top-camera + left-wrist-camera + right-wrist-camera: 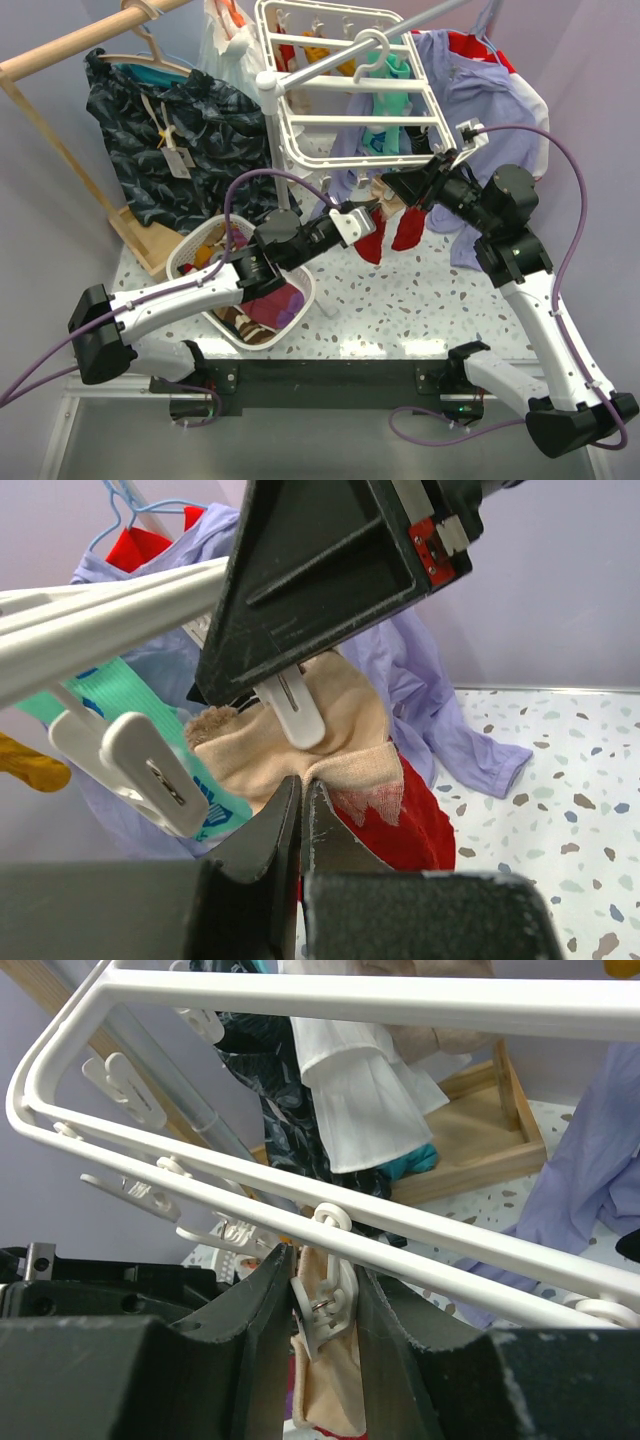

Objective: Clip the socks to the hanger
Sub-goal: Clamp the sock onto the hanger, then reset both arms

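Note:
The white grid hanger (350,95) hangs at the back centre; its bars cross the right wrist view (400,1000). Two red socks with tan cuffs hang under its near edge, one (409,230) beside the other (371,246). My left gripper (372,216) is shut on a sock's tan cuff (340,745), the red foot (410,815) hanging below. My right gripper (392,188) has its jaws pressed on both sides of a white clip (328,1295), with the tan cuff (335,1390) in that clip. The same clip (297,712) shows in the left wrist view under the right gripper's body.
A white laundry basket (190,262) of clothes stands under my left arm. A wooden rack (60,52) with a dark garment (180,140) is at the back left. A lilac shirt (480,90) hangs at the right. Teal socks (385,135) and free clips (140,770) hang on the hanger.

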